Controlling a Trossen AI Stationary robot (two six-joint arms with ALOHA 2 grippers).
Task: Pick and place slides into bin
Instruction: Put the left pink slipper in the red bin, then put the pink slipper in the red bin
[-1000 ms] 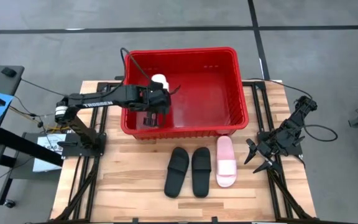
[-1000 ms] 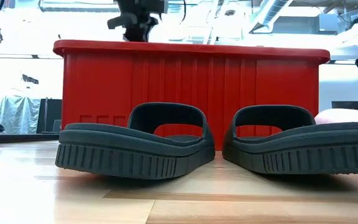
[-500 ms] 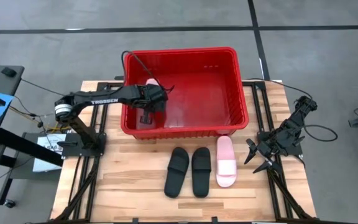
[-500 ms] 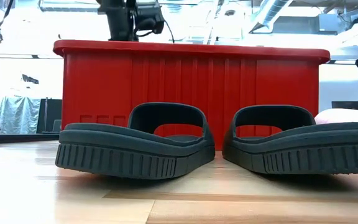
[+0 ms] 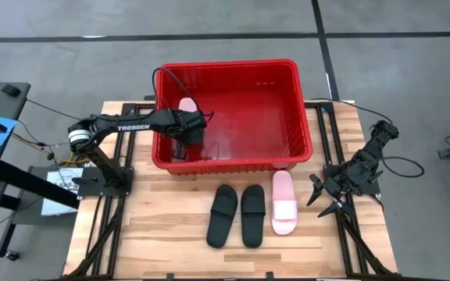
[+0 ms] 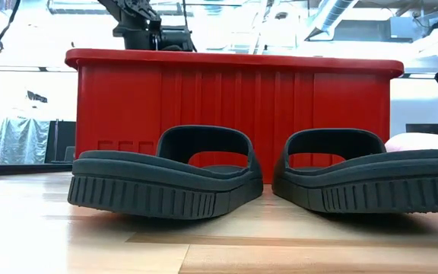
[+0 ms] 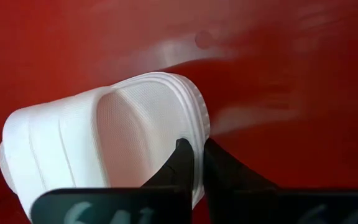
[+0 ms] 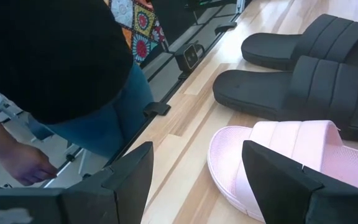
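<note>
A pale pink-white slide [image 5: 187,104] is inside the red bin [image 5: 233,165], near its left wall. My left gripper [image 5: 183,140] reaches down into the bin and is shut on it. The bin's wall [image 6: 234,114] hides both in the low view. Two black slides [image 5: 223,215] [image 5: 253,215] and a pink slide [image 5: 283,203] lie on their soles on the wooden table in front of the bin. My right gripper [image 5: 323,203] waits open at the table's right edge, its fingers apart just short of the pink slide [image 8: 278,155]. My left gripper pinches the ribbed edge of the slide's sole [image 7: 196,127] between its two fingers, one on the footbed side and one on the underside. The fingers come steeply from above. The slide sits tilted, its strap [image 7: 48,155] off to one side. Whether it touches the bin's floor does not show.
The bin fills the table's far middle. The black slides [image 6: 166,175] [image 6: 363,175] stand close in front of the low camera. Beyond the table's near edge, a person in a dark top and jeans [image 8: 55,56] bends down, with a hand [image 8: 23,165] low.
My left gripper has sunk deeper into the bin and moved toward its left wall. It is still shut on the pale slide, which has gone down and left with it.
</note>
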